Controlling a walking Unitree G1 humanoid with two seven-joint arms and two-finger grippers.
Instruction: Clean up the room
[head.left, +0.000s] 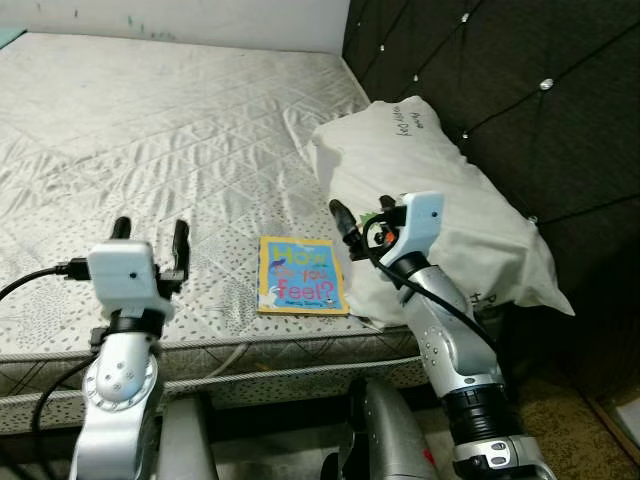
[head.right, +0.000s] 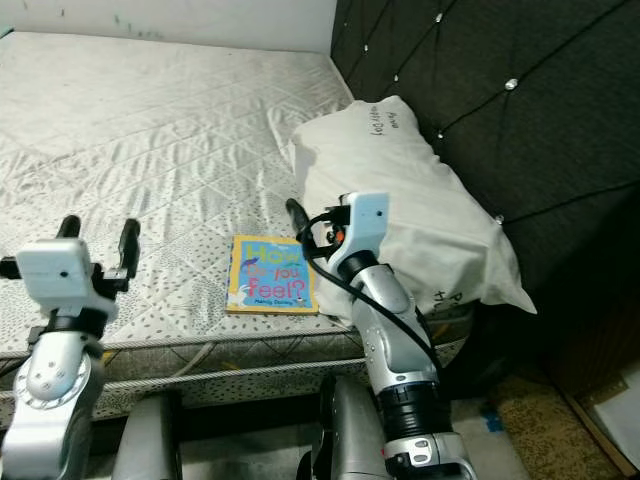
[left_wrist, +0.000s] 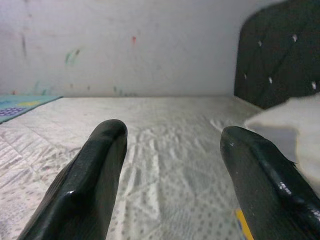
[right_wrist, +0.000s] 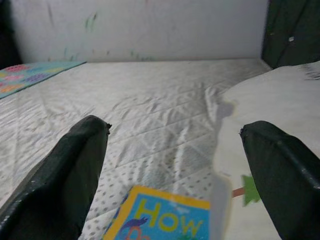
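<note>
A colourful picture book (head.left: 303, 275) titled "How do you feel?" lies flat on the bare quilted mattress (head.left: 150, 130), close to its near edge. Just right of it, a white pillow (head.left: 430, 190) leans against the headboard. My right gripper (head.left: 362, 215) hovers open over the book's right edge and the pillow's corner; its wrist view has the book (right_wrist: 165, 220) below and between the spread fingers (right_wrist: 75, 165). My left gripper (head.left: 150, 240) is raised over the mattress left of the book, open and empty, with the book's corner (left_wrist: 242, 222) beside one finger (left_wrist: 265, 180).
A dark tufted headboard (head.left: 500, 90) rises on the right behind the pillow. A marked white wall (left_wrist: 150, 45) runs along the far side of the bed. A patterned teal cloth (right_wrist: 30, 75) lies at the far left corner. Speckled floor (head.left: 580, 430) lies right of the bed.
</note>
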